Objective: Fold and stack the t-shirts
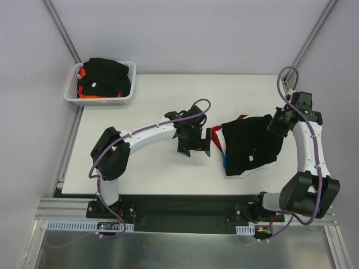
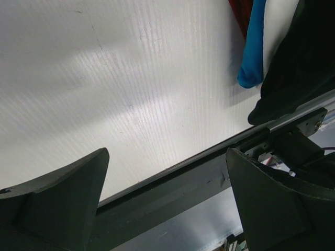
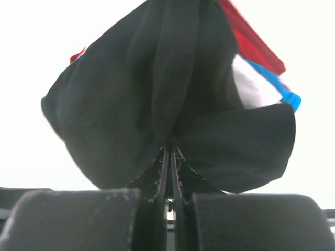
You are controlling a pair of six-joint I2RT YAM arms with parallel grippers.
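White table (image 1: 146, 101) between grey walls (image 1: 185, 33)

Basket (image 1: 101, 101) at table (image 1: 151, 101) rear-left corner, t-shirts (image 1: 252, 144) right

Matt cloth black t-shirt (image 3: 120, 104), faintly ribbed table (image 2: 104, 78)

Overhead downward, wrist views close, sharing black t-shirt (image 1: 252, 147)
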